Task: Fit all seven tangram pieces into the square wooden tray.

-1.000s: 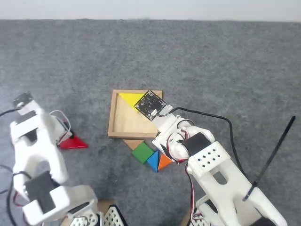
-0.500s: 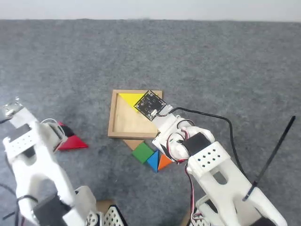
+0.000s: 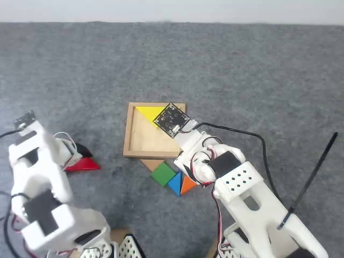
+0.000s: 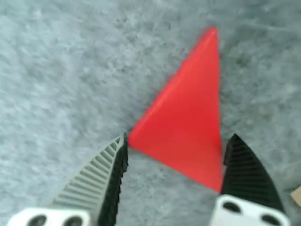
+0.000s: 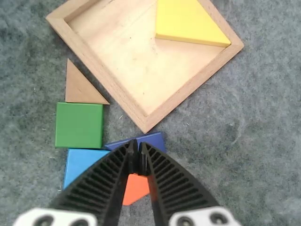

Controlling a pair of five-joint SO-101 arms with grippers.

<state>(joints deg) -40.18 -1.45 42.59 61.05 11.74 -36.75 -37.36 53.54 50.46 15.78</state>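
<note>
- Tangram's red triangle (image 4: 188, 127) is lying flat on the grey worktop (image 3: 242, 70), directly below the left pincer (image 4: 178, 140) and between its jaws. It is well apart from the tray (image 3: 128, 131).
- The left pincer is standing wide open. One jaw is sitting by a corner of the red triangle and the other by the opposite edge; whether either is touching it, I cannot tell.
- The red triangle's long side is running slantwise away from this pincer, sharp tip pointing ahead, so the jaws are spanning its broad end.
- The right pincer (image 5: 137, 146) is hanging with its jaws narrowed almost together and gripping nothing. It is hanging over the blue pieces (image 5: 82, 165) and the orange piece (image 5: 136, 188), just off the tray's corner.
- The green square (image 5: 79, 125) and the tan triangle (image 5: 80, 89) are lying off to one side of the right pincer, and the yellow triangle (image 5: 186, 21) is sitting in the tray beyond it.
- Judging by this, the left arm is standing nearer the red triangle, and closing on it looks like the coming step.
</note>
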